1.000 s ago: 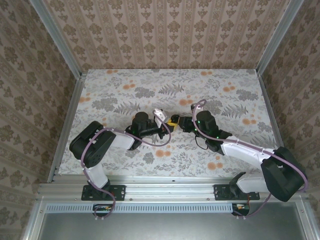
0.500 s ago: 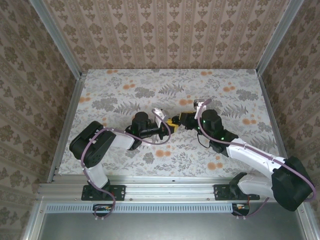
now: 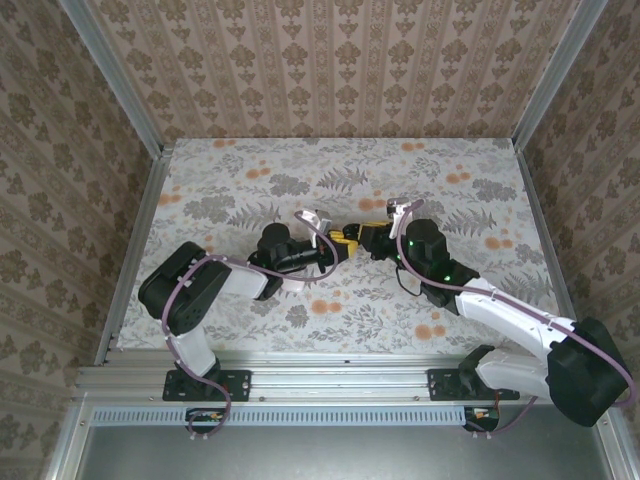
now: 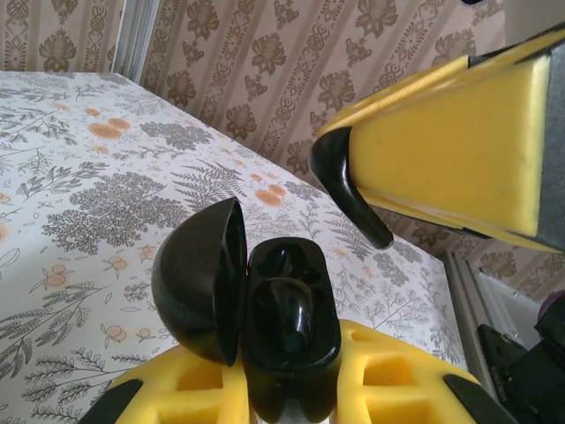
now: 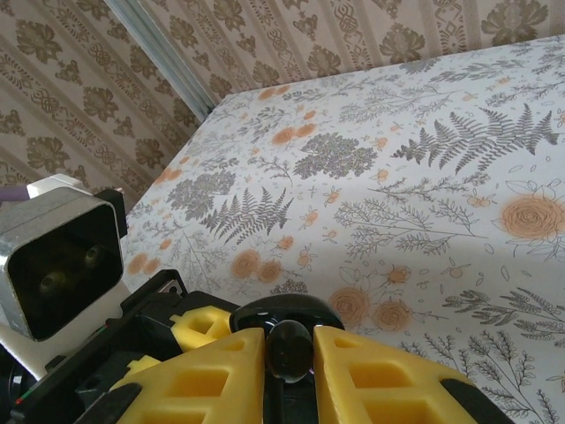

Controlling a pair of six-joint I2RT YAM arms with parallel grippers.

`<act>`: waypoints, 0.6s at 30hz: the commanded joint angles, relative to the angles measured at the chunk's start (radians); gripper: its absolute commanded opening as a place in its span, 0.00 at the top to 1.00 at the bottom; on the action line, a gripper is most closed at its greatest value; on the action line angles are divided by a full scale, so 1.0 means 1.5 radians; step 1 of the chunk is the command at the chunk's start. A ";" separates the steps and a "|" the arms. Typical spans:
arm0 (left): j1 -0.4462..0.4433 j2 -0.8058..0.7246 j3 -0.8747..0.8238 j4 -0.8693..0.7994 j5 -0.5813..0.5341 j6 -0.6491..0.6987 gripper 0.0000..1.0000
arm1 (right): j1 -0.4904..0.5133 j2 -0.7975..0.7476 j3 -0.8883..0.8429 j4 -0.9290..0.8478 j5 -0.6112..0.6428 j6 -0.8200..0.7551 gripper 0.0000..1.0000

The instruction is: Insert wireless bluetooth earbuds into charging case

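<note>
The charging case (image 4: 291, 344) is glossy black here, with its lid (image 4: 199, 283) swung open to the left. My left gripper (image 4: 287, 393) is shut on the case body between its yellow pads. One black earbud (image 4: 291, 314) sits in a well of the case. My right gripper (image 5: 290, 371) is shut on a second black earbud (image 5: 290, 349), just above the open case (image 5: 287, 311). I cannot tell whether that earbud touches the case. In the left wrist view the right gripper's yellow fingers (image 4: 441, 150) hang close above the case. From above, both grippers (image 3: 335, 250) (image 3: 354, 238) meet at mid-table.
The flowered tablecloth (image 3: 450, 180) stretches to patterned walls on three sides, with a metal rail (image 3: 135, 250) along the near edge. The left arm's wrist camera (image 5: 62, 256) sits close to my right gripper's left side.
Both wrists have shifted a little upward, and the right arm's elbow swung outward to the right. The grippers stay together and shut.
</note>
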 commanded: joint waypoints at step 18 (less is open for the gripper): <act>0.007 0.003 0.028 0.050 0.038 -0.064 0.94 | 0.003 0.039 0.040 0.047 0.002 -0.027 0.78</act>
